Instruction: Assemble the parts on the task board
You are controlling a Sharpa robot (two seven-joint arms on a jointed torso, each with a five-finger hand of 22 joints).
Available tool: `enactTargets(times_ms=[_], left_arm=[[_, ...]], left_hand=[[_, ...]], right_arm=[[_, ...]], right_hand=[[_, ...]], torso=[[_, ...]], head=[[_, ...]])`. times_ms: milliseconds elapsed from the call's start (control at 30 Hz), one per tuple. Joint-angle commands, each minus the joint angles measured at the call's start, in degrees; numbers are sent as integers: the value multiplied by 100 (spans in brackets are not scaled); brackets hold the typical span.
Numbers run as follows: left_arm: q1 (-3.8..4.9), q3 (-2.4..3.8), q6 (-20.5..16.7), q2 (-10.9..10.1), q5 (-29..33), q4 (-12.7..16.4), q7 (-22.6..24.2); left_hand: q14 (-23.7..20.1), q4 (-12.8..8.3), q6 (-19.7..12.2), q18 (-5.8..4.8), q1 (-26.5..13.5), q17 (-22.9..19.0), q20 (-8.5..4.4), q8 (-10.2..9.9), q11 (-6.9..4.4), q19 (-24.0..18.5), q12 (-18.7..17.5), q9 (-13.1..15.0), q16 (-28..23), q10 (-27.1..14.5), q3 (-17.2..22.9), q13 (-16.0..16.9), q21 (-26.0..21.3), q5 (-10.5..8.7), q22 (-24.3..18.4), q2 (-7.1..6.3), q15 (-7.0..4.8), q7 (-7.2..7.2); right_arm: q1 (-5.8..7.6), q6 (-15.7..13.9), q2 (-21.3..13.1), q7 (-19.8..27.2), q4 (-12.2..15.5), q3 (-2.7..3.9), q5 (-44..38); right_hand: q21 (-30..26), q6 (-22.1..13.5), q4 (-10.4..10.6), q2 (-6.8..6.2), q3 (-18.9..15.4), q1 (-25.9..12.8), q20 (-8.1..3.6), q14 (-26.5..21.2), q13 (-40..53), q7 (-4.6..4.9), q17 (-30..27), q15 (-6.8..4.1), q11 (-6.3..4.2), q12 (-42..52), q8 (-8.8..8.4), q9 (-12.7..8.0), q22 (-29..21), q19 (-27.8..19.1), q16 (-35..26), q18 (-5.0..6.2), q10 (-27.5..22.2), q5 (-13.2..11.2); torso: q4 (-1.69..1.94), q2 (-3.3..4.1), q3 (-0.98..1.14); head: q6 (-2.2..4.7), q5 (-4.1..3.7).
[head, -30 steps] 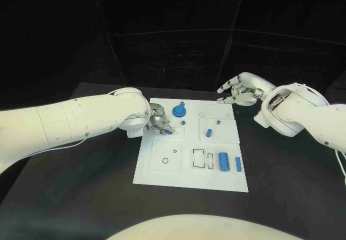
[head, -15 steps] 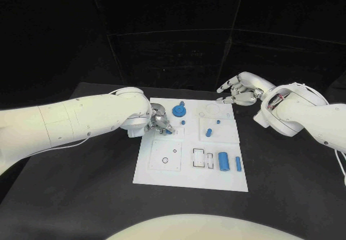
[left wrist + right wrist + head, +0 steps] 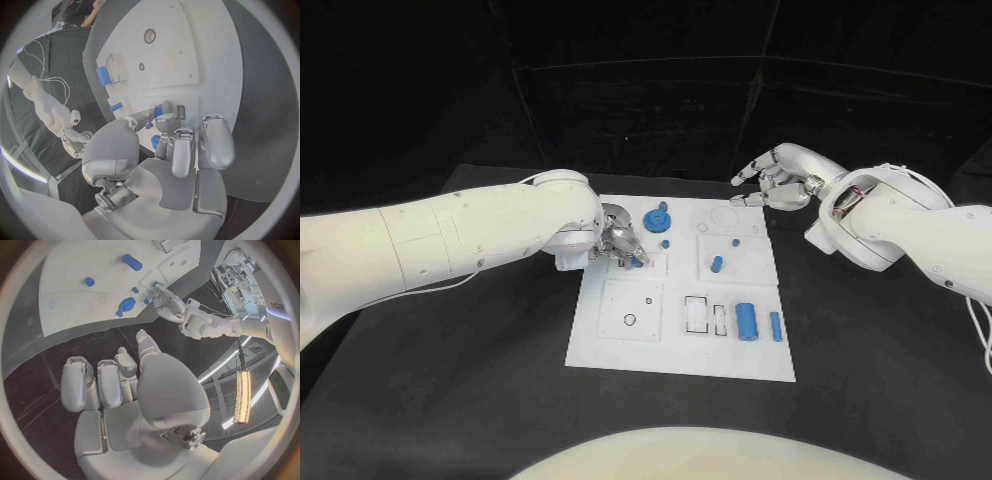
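Left hand (image 3: pixel 619 243) remained pinching a small blue part (image 3: pixel 635 262) at the task board (image 3: pixel 678 355) left edge, unseated, while the right hand (image 3: pixel 776 178), fingers loosely apart and empty, stayed beyond its far corner.

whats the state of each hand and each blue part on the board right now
left hand: fingertips above the board, pinching a small blue part
right hand: raised past the board's far edge, fingers curled, holding nothing
task board: flat on the table
round blue part: standing on the board
short blue peg: lying loose
large blue cylinder: lying flat
thin blue bar: lying beside the cylinder
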Motion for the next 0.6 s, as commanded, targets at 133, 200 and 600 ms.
enactTargets(times_ms=[133, 200, 600], left_arm=[[23, -2, 156, 26, 4, -32, -30], [28, -2, 174, 35, 10, -40, -28], [51, -1, 289, 103, 21, -117, -28]], left_hand=[[590, 134, 78, -34, -127, 1443, -40, -45, -11, 21, 55, -27, 34, 73, -47, 65, 33, 6, 5, 108, -45, 7], [592, 157, 88, -34, -145, 1451, -41, -50, -12, 21, 67, -32, 38, 84, -55, 86, 33, 6, 5, 124, -46, 6], [604, 316, 172, -39, -283, 1509, -44, -86, -21, 29, 117, -66, 62, 135, -99, 177, 46, 10, 36, 229, -50, -8]], right_arm=[[13, 69, 14, -17, -6, 4, 8], [13, 75, 18, -19, -9, 4, 8], [13, 109, 40, -26, -20, 4, 8]], right_hand=[[-33, 26, -4, 57, -43, 43, -6, 170, -17, -30, 1, -36, -10, -42, 26, -7, -10, -25, -47, 105, -26, 55], [-36, 25, -2, 59, -48, 49, -8, 173, -20, -31, 2, -38, -10, -43, 29, -7, -12, -23, -49, 105, -25, 79], [-49, 19, 6, 66, -73, 84, -14, 184, -30, -33, 1, -43, -16, -48, 43, -9, -19, -14, -65, 104, -18, 199]], torso=[[6, -2, 0], [6, -2, 0], [10, -2, -1]], head=[[-7, -5], [-7, -5], [-15, -15]])
